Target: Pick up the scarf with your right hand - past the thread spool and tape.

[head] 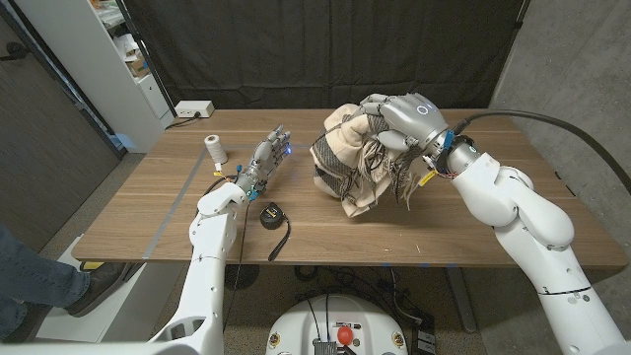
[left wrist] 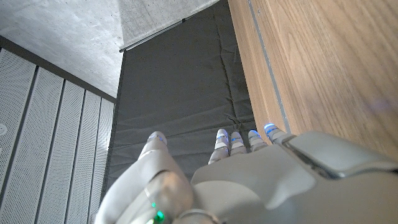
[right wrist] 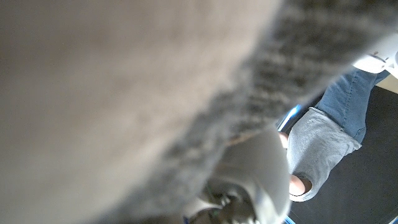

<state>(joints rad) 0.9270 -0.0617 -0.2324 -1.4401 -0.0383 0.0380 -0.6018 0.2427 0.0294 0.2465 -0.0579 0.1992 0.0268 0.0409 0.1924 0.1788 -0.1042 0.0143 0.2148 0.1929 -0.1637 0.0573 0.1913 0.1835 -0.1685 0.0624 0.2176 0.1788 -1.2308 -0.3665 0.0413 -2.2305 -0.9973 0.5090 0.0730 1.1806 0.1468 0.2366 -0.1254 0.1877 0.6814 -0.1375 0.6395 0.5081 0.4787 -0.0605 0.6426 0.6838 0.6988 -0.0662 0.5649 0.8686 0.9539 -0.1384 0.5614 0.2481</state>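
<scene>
1. Right hand (head: 399, 113): arm reaches in from the near right corner, elbow bent, forearm angled toward the table's middle; the hand sits on top of the scarf (head: 355, 158), fingers curled into the cloth, gripping it.
2. Scarf: cream and dark patterned, bunched in a heap under the right hand; its lower folds and fringe hang to the wooden table (head: 444, 232); whether the heap is fully clear of the tabletop cannot be told; in the right wrist view blurred fabric (right wrist: 124, 93) presses close to the lens.
3. Left hand (head: 264, 163): forearm stretched forward over the table's left half; fingers (left wrist: 222, 140) straight, apart, holding nothing.
4. Thread spool (head: 215, 149): white, upright, left of the left hand.
5. Tape (head: 270, 212): black measure, near the left wrist, strip trailing toward the near edge.
6. Person (right wrist: 320, 152): grey top, blue jeans, in the right wrist view.
</scene>
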